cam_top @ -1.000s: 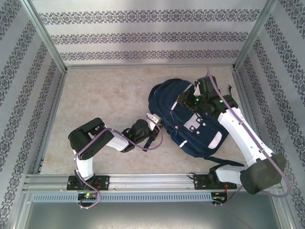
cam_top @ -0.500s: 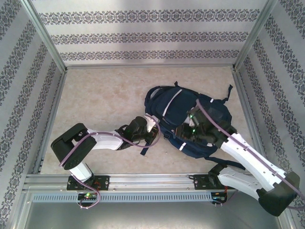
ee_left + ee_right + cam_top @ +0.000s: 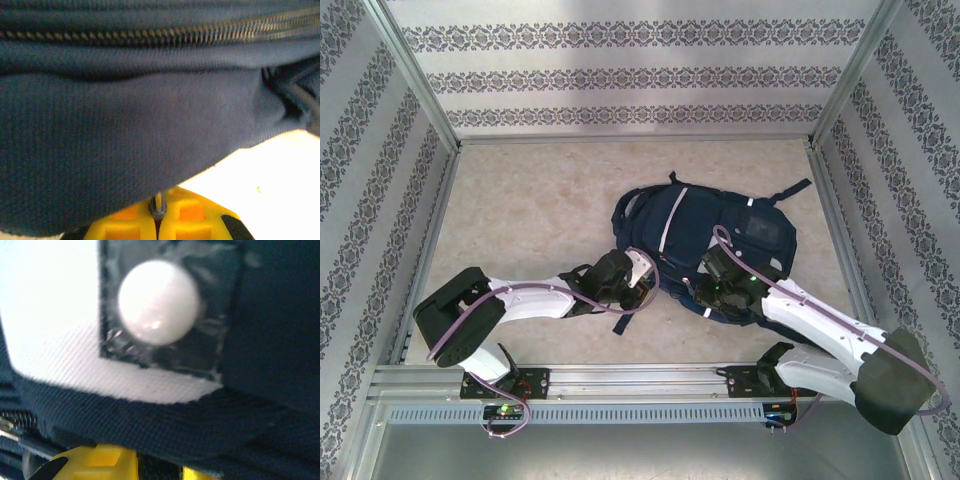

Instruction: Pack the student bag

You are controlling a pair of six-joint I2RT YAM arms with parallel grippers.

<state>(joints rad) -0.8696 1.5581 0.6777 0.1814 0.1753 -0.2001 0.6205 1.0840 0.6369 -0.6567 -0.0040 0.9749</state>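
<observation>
The student bag (image 3: 715,225), navy with thin white stripes, lies flat on the table at centre right. My left gripper (image 3: 643,278) is at its near left edge. In the left wrist view its yellow fingers (image 3: 187,220) are shut on a small metal zipper pull (image 3: 158,204), under navy fabric and a zipper line (image 3: 150,35). My right gripper (image 3: 712,290) presses on the bag's near edge. In the right wrist view its yellow fingers (image 3: 95,462) are part open over dark bag fabric (image 3: 157,467), below a white patch (image 3: 55,355) with a round white snap (image 3: 159,302).
Metal frame rails (image 3: 620,378) run along the near edge, and patterned walls (image 3: 620,75) enclose the table on three sides. Bare beige tabletop (image 3: 530,200) lies left of and behind the bag. A loose dark strap (image 3: 790,190) trails from the bag toward the right wall.
The bag has turned and shifted left, now lying flatter. My right gripper came from the bag's far side to its near edge and narrowed. The left arm stretched out, still shut.
</observation>
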